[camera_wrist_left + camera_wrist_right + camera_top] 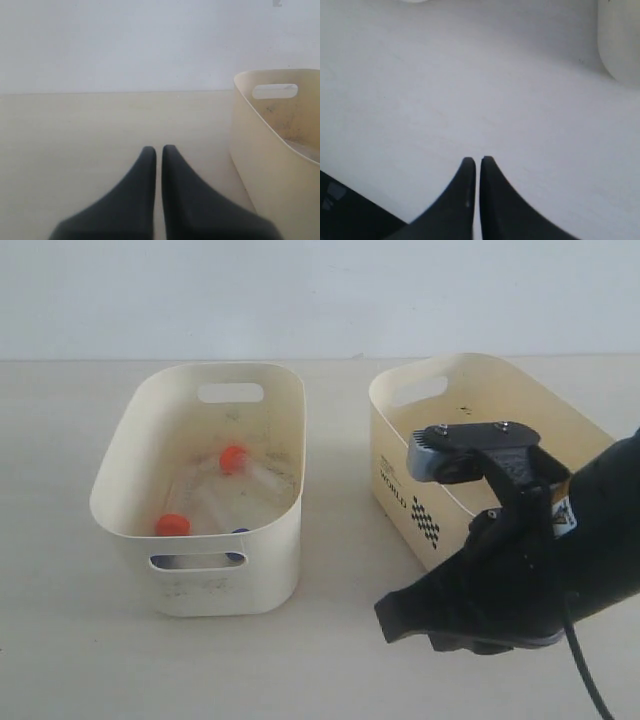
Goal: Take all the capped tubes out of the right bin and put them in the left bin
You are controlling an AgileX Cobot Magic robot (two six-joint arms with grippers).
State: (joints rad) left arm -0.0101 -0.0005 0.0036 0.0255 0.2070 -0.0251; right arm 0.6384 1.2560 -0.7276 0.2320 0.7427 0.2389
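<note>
The left bin (130, 455) holds clear capped tubes: one orange cap (233, 458) near its middle, another orange cap (172, 525) by the near wall, and a blue cap (240, 531) just showing over the near rim. I see no fourth tube. The right bin (392, 472), with black lettering and a checker mark, shows no tubes in its visible part; my right arm covers much of it. My right gripper (388, 618) (478, 160) is shut and empty, low over the table in front of the right bin. My left gripper (159, 149) is shut and empty beside the left bin (260, 155).
Bare pale tabletop lies between and in front of the bins. A rounded cream bin corner (620, 45) shows at the edge of the right wrist view. A white wall runs behind the table. The right arm's black cable (585, 670) hangs at the near right.
</note>
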